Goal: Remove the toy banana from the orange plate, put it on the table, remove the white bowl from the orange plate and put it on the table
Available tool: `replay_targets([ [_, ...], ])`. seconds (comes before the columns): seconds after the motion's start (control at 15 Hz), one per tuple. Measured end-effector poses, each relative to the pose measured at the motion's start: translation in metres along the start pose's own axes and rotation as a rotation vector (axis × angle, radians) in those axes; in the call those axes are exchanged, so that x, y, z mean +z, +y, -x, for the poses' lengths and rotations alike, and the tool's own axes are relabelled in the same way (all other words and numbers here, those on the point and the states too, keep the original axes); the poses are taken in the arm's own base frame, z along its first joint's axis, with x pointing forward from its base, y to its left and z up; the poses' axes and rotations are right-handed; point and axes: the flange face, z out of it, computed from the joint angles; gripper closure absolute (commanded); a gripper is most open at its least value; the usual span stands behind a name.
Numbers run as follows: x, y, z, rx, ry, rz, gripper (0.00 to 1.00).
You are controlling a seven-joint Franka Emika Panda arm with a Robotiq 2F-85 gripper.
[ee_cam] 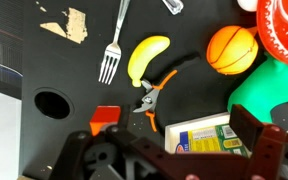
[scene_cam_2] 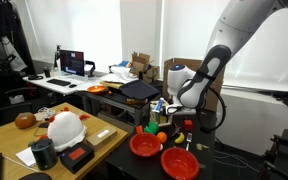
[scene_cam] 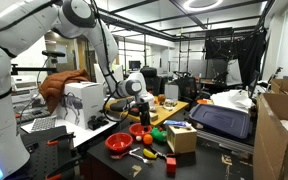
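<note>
In the wrist view the toy banana (ee_cam: pixel 149 57) lies flat on the dark bench (ee_cam: pixel 24 60) in the upper middle of the frame, just right of a fork (ee_cam: pixel 109 55) and just above a pair of orange-handled pliers (ee_cam: pixel 150 98); it sits apart from the orange plate (ee_cam: pixel 284 25), whose rim fills the upper right corner, with an orange ball (ee_cam: pixel 231 48) between the two; so the banana step looks finished. The hand (ee_cam: pixel 172 140) rises from the bottom edge with its fingers spread wide and nothing between them, released; in an exterior view it hangs over the clutter near the centre of the frame (scene_cam: pixel 136 106). The step in hand therefore appears to be the turn toward the white bowl; that bowl cannot be picked out with any certainty here, since only a pale sliver shows at the top edge beside the plate. The next move would call for swinging toward the upper right of the wrist frame, clearing the ball and a labelled box (ee_cam: pixel 209 135) at lower right, finding the bowl's rim over the plate, closing on it, then lifting it off to a bare patch of bench.
</note>
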Motion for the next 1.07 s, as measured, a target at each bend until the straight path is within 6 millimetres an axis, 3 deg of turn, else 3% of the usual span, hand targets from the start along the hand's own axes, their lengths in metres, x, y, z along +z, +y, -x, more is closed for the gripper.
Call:
replay_targets([
  [0.53,-0.092,0.056,0.035,-0.311,-0.079,-0.098,0.0],
  [1.07,-0.177,0.104,0.074,-0.485,-0.19,-0.187,0.0],
])
